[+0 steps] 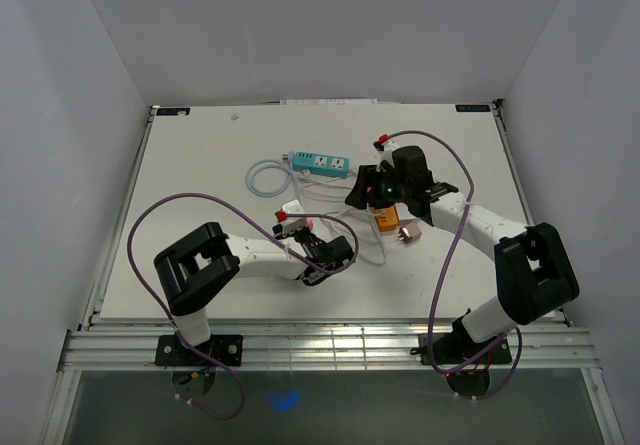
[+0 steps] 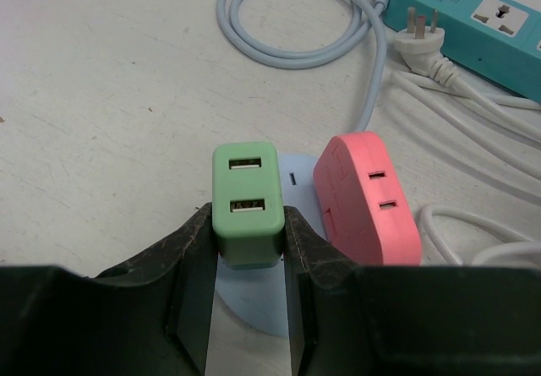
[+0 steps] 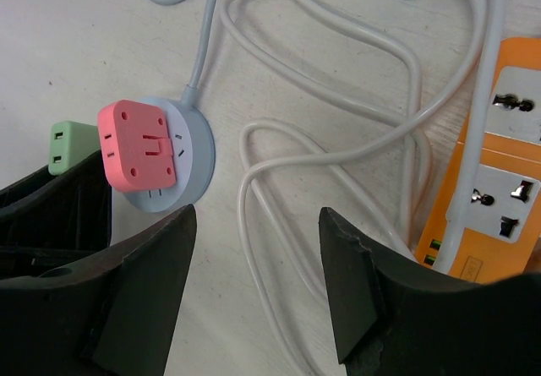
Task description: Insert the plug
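Table [image 1: 200, 165]: round socket [image 3: 191, 144], teal strip [image 1: 320, 162]

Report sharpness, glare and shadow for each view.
Top external: even, diffuse light, only faint shadows, no glare on the table. Left wrist: green adapter crisp, pinched between the dark, underexposed left fingers. Right wrist: pink adapter and orange power strip sharp, the near right fingers darker and slightly soft.
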Action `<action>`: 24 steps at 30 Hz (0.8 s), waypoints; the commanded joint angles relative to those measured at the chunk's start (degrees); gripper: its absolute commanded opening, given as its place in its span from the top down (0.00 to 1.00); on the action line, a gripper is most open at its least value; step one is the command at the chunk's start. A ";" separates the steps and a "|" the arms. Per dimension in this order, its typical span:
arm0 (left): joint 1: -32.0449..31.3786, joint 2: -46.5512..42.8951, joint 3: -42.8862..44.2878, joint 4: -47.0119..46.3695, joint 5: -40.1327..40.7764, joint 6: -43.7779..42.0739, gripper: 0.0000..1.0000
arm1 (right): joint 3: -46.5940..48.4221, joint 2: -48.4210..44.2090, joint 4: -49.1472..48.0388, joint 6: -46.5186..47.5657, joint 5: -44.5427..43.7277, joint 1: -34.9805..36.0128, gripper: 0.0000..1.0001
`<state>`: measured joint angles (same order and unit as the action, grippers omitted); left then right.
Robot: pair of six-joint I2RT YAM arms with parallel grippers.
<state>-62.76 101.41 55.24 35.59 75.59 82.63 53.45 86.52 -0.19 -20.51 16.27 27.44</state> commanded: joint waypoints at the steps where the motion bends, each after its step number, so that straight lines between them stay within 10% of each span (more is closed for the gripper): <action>1: -0.96 -0.68 1.80 0.53 0.43 1.04 1.00 | -0.80 -2.23 -2.19 0.30 0.69 -0.28 0.35; 14: -1.75 2.74 3.90 10.08 1.49 8.59 1.00 | -1.16 -2.67 -2.45 0.21 1.22 -0.37 0.35; 21: -1.66 13.19 13.74 44.80 4.03 44.32 1.00 | -1.24 -2.85 -2.71 0.12 1.57 -0.37 0.35; 24: -1.66 12.95 14.72 44.83 3.34 43.76 1.00 | -1.24 -2.76 -2.80 0.12 1.75 -0.28 0.35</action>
<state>-64.25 115.11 68.79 67.85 79.57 108.18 52.60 85.54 -0.58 -20.56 16.97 27.38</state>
